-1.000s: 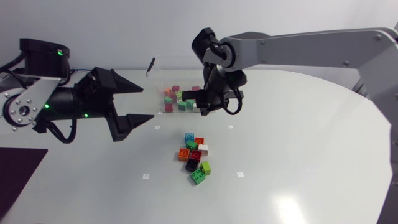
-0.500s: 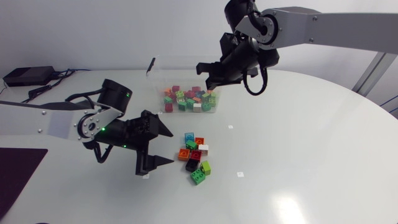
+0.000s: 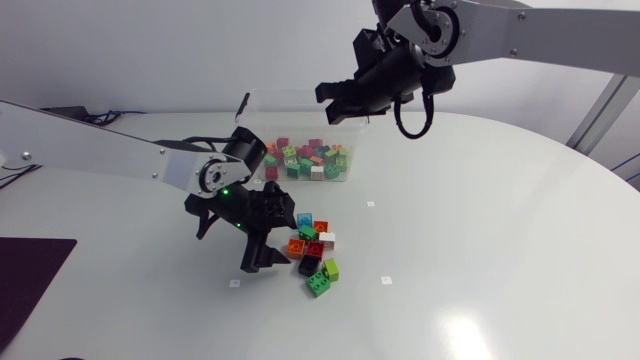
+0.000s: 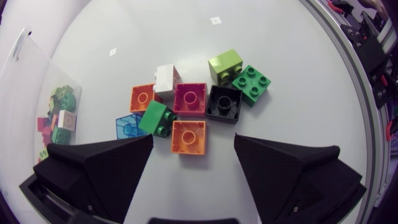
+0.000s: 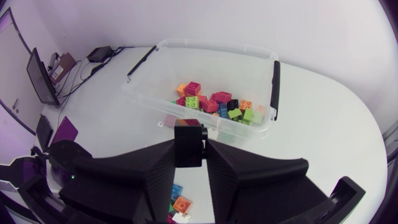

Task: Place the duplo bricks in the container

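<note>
A pile of duplo bricks (image 3: 312, 252) lies mid-table: orange, magenta, black, green, lime, white and clear blue. My left gripper (image 3: 280, 238) is low beside the pile, open. In the left wrist view its fingers (image 4: 112, 165) flank an orange brick (image 4: 188, 137), without touching it. Ahead of it lie a magenta brick (image 4: 189, 98) and a black brick (image 4: 224, 102). The clear container (image 3: 300, 135) at the back holds several bricks. My right gripper (image 3: 330, 102) hovers above the container's right end. In the right wrist view the gripper (image 5: 189, 149) is shut on a black brick (image 5: 189, 134) over the container (image 5: 249, 68).
A dark mat (image 3: 30, 270) lies at the table's front left edge. Black clips (image 5: 274, 87) sit on the container's short ends. Bare white tabletop (image 3: 470, 230) spreads to the right of the pile.
My left arm swung in from the left and came down to the pile, its fingers narrowing a little. My right gripper rose from the container's front wall to above it.
</note>
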Robot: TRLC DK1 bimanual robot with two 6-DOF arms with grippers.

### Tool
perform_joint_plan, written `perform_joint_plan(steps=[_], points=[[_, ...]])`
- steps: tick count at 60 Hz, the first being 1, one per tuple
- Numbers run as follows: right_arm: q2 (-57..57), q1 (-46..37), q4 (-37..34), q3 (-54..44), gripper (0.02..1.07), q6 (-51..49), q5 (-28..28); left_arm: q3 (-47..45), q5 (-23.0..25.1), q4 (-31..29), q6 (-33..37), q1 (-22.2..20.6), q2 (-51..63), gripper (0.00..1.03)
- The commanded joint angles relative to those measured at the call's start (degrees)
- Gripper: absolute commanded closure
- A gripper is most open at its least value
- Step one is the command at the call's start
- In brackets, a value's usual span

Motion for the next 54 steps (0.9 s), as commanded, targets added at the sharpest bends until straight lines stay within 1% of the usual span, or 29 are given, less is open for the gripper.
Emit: perform_joint_plan(steps=[1, 6, 11, 15, 19, 22, 25, 32, 33, 39, 43, 54], points=[[-1.0, -0.3, 1.3, 1.8, 0.78, -0.9, -0.3, 3.2, -1.4, -2.2, 3.3, -0.9, 2.5, 0.16], [-0.6, -0.4, 1.8, 2.3, 0.78, -0.9, -0.3, 4.6, -2.3, -3.1, 3.5, -1.5, 3.6, 0.20], [0.0, -0.4, 2.5, 2.9, 0.78, -1.2, -0.4, 6.2, -3.1, -4.6, 3.6, -2.0, 5.3, 0.26], [0.4, -0.4, 2.8, 3.5, 0.78, -1.2, -0.3, 7.4, -3.7, -5.8, 3.6, -2.3, 6.2, 0.27], [0.9, -0.4, 3.1, 4.3, 0.78, -1.2, -0.1, 8.1, -3.8, -6.8, 3.6, -2.4, 6.9, 0.32], [1.3, -0.4, 3.4, 5.0, 0.78, -1.2, 0.0, 8.4, -3.9, -7.5, 3.7, -2.6, 7.1, 0.39], [1.7, -0.4, 3.3, 5.7, 0.78, -1.2, 0.0, 8.5, -4.0, -7.6, 3.7, -2.6, 7.3, 0.42], [3.4, -0.5, 3.4, 8.5, 0.78, -1.3, 0.1, 9.3, -4.2, -9.2, 3.7, -3.2, 8.2, 0.57], [3.7, -0.5, 3.3, 8.8, 0.78, -1.3, 0.1, 9.3, -4.2, -9.3, 3.7, -3.4, 8.4, 0.61], [5.6, -0.7, 3.6, 10.8, 0.78, -1.3, 0.2, 9.0, -4.3, -9.6, 3.4, -3.8, 8.6, 0.71], [7.5, -1.0, 3.8, 12.5, 0.78, -1.3, 0.2, 8.9, -4.5, -10.2, 3.2, -4.1, 8.6, 0.74], [11.6, -1.7, 3.9, 16.0, 0.78, -1.2, 0.9, 8.3, -5.1, -13.2, 3.2, -3.8, 7.3, 0.76]])
